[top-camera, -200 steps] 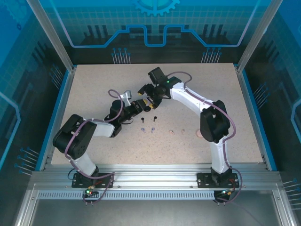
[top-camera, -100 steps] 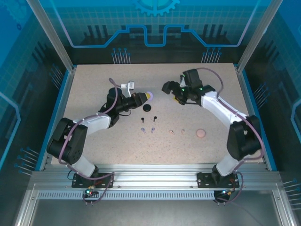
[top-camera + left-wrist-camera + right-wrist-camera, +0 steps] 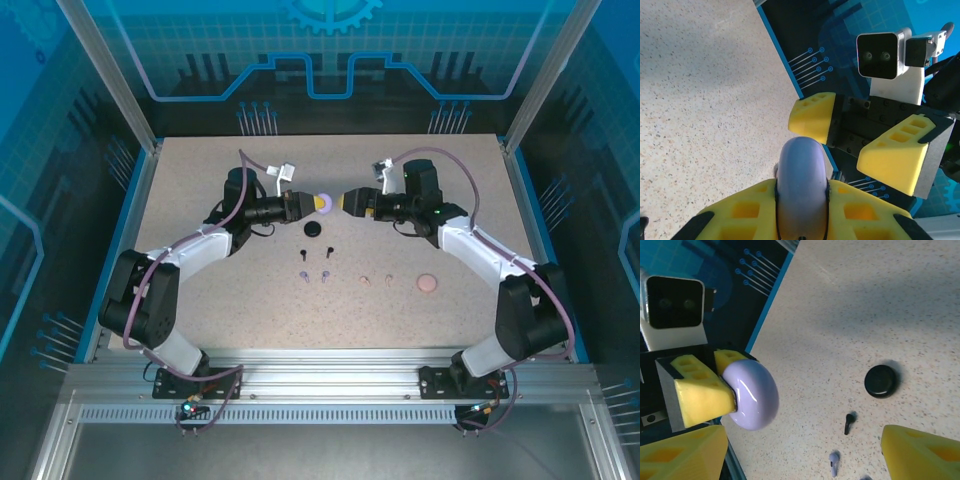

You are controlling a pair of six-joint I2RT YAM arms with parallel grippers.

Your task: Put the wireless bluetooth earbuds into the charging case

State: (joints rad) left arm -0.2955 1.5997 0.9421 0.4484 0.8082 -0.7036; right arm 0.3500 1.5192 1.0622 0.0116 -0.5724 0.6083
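Observation:
My left gripper (image 3: 303, 205) (image 3: 801, 212) is shut on a lilac round charging case (image 3: 322, 203) (image 3: 801, 182) (image 3: 752, 392), held edge-on above the table. My right gripper (image 3: 348, 203) (image 3: 800, 455) stands open, facing that case from the right with a small gap, and its yellow fingers (image 3: 812, 117) are apart. On the table lie two black earbuds (image 3: 327, 249) (image 3: 849, 422), two lilac earbuds (image 3: 303, 274) (image 3: 834, 462) and two pale pink earbuds (image 3: 365, 281), in a row in front of both grippers.
A shut black round case (image 3: 313, 229) (image 3: 881, 381) lies just below the grippers. A pink round case (image 3: 427, 284) sits right of the earbud row. Blue rails (image 3: 120, 230) and clear walls edge the speckled table (image 3: 200, 290).
Both grippers rose from near the black case. The left carried the lilac case up and back. The right swung out to the right, then came back to face the case.

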